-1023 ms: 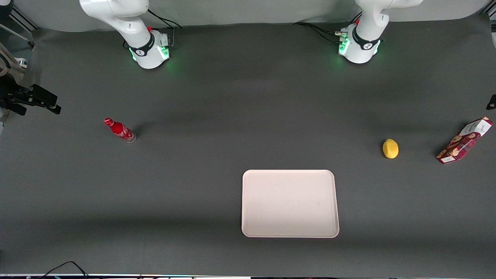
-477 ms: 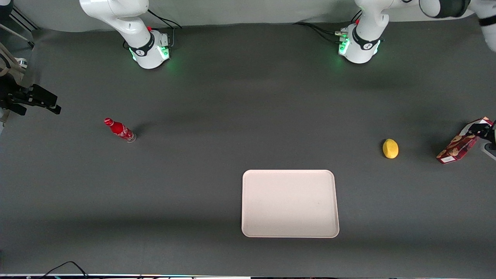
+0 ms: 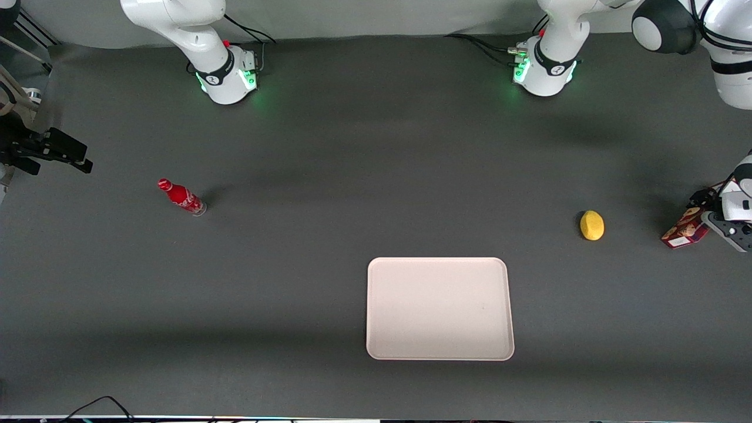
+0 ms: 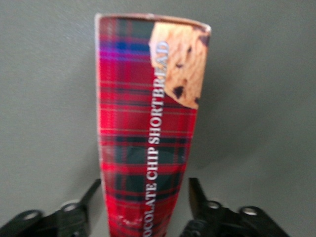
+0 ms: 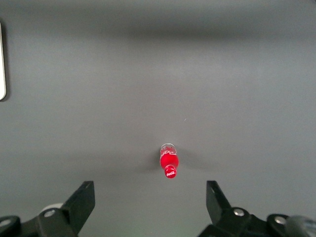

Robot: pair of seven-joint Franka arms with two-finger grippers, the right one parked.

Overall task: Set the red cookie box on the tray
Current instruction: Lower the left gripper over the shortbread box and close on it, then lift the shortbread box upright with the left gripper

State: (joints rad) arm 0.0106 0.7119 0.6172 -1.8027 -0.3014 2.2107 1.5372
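The red cookie box (image 3: 681, 232) lies on the table at the working arm's end, mostly covered by my left gripper (image 3: 707, 209) above it. In the left wrist view the dark-red plaid box (image 4: 143, 113) runs lengthwise between the two fingers. The gripper (image 4: 144, 193) is open, with a finger on each side of the box and a small gap at each. The pale cream-pink tray (image 3: 440, 308) lies flat nearer the front camera, toward the middle of the table, with nothing on it.
A yellow lemon (image 3: 591, 225) sits between the box and the tray's end. A small red bottle (image 3: 181, 197) lies toward the parked arm's end, also in the right wrist view (image 5: 169, 162). The table is dark grey.
My left arm has come into the front view and lowered its gripper over the cookie box, which it now mostly covers. The box, tray, lemon and bottle have not moved.
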